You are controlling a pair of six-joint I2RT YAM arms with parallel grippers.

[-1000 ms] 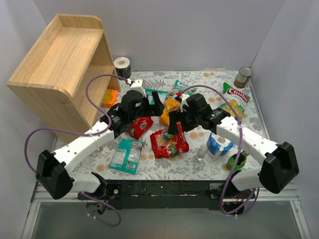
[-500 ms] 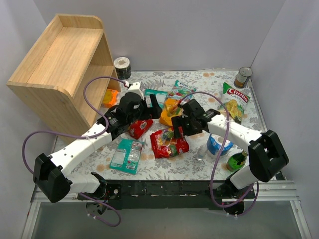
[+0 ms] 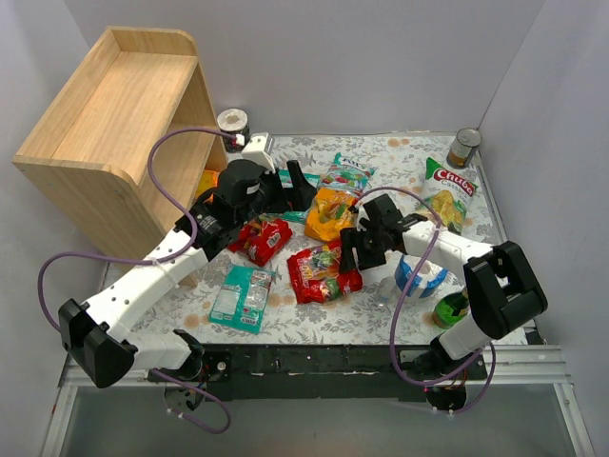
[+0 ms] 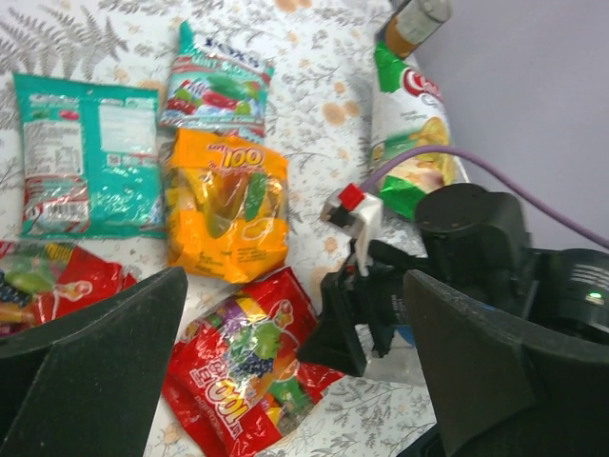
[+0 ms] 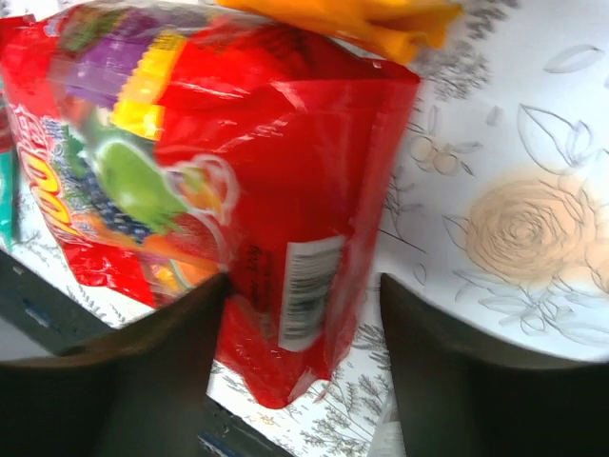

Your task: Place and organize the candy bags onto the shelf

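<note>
The wooden shelf (image 3: 105, 133) stands at the far left. A big red candy bag (image 3: 322, 273) lies in the middle; in the right wrist view (image 5: 238, 190) its edge stands between my right gripper's (image 5: 304, 371) open fingers and touches the left one. In the top view the right gripper (image 3: 350, 255) is low at the bag's right edge. My left gripper (image 3: 297, 183) is open and empty above the table, farther back; its wrist view (image 4: 295, 381) shows the red bag (image 4: 243, 381), an orange bag (image 4: 226, 205) and a teal bag (image 4: 90, 152). Another teal bag (image 3: 243, 295) and a small red bag (image 3: 268, 238) lie near the left arm.
A green-and-white snack bag (image 3: 447, 190) and a can (image 3: 464, 148) sit at the far right. A blue-and-white roll (image 3: 419, 276) and a green bottle (image 3: 452, 307) stand close to the right arm. A tape roll (image 3: 233, 122) is by the shelf.
My right gripper has come down and toward the near edge, to the red bag's right edge. My left gripper has risen a little.
</note>
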